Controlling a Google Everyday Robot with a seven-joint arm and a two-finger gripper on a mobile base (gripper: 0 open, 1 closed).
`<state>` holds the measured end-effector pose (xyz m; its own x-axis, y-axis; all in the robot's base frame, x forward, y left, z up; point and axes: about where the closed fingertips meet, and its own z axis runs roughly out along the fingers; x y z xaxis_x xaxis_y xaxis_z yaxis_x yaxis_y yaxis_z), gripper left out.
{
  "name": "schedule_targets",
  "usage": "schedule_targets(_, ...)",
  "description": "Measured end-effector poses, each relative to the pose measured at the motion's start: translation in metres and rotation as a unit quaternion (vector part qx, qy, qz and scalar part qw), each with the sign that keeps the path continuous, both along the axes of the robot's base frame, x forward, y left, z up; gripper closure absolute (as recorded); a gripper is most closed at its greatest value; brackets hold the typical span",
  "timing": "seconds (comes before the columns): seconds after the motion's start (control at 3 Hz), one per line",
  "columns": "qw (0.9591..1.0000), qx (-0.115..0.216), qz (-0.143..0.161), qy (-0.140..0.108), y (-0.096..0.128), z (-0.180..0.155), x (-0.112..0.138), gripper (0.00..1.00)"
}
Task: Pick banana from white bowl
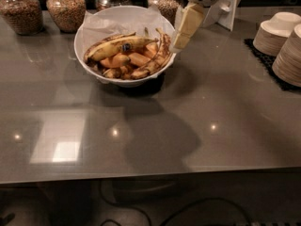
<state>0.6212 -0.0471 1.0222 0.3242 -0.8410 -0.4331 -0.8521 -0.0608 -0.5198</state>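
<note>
Banana (123, 46) atop the pile in the white bowl (117, 82), near the desk's (225, 107) far edge; the gripper (181, 40) hangs just beside the bowl's right rim.
Speckled and ripe, it is probably light and soft, easily bruised, so a gentle hold across mid-length by the dark sticker looks best, where it lies clear of the other fruit. Whether the gripper is open or closed I cannot tell. Glossy grey desk; jars (66, 8) along the far edge, stacked paper bowls (282, 36) at the right edge.
</note>
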Motion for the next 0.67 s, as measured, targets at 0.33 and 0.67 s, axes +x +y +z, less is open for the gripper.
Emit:
schedule_targets(0.33, 0.9995, -0.013, 0.027, -0.005, 0.009, -0.009, 0.024, 0.18)
schedule_targets(0.67, 0.9987, -0.014, 0.048, -0.003, 0.02, -0.021, 0.037, 0.42)
